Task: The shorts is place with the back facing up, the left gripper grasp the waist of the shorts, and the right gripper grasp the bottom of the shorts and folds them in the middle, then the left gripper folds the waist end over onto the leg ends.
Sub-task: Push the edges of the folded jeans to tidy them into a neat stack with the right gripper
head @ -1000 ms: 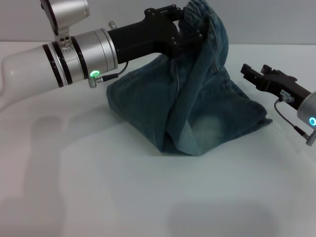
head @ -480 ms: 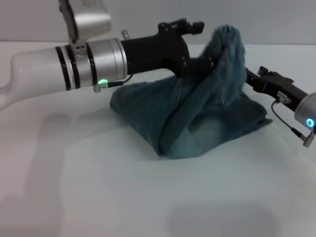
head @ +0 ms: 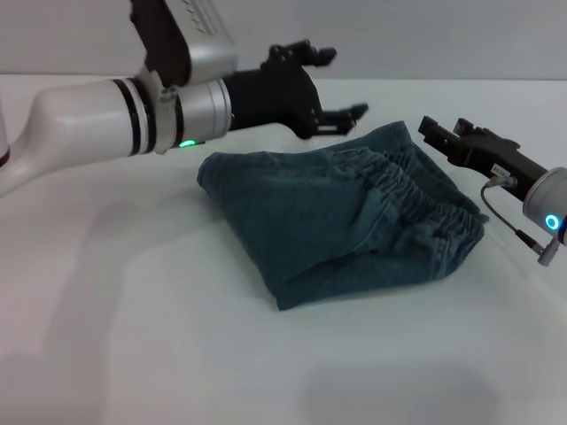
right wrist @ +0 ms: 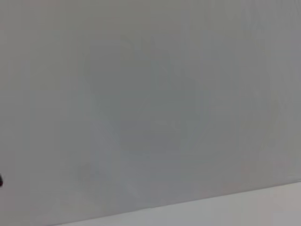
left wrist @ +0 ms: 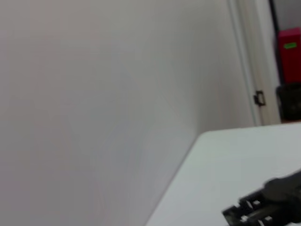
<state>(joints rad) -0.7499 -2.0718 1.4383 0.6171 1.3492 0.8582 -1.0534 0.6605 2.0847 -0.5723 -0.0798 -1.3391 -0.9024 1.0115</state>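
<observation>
The blue denim shorts (head: 341, 212) lie folded in a flat bundle on the white table (head: 133, 336), seen in the head view. Their gathered elastic waist (head: 416, 199) rests on top at the right side. My left gripper (head: 341, 81) hovers open and empty just above the far edge of the shorts, touching nothing. To the right of the bundle my right gripper (head: 443, 133) points at the waist end, open and empty, a little clear of the cloth. In the left wrist view only a dark gripper (left wrist: 268, 207) shows over the table.
White tabletop (head: 283, 372) stretches in front of the shorts and to the left. A pale wall (left wrist: 94, 94) stands behind the table, and a red box (left wrist: 288, 49) sits far off by a door frame. The right wrist view shows mostly wall (right wrist: 150, 94).
My left gripper carried the raised waist end rightward and down, let it go and drew back up-left, now open. The shorts dropped flat. My right gripper barely moved.
</observation>
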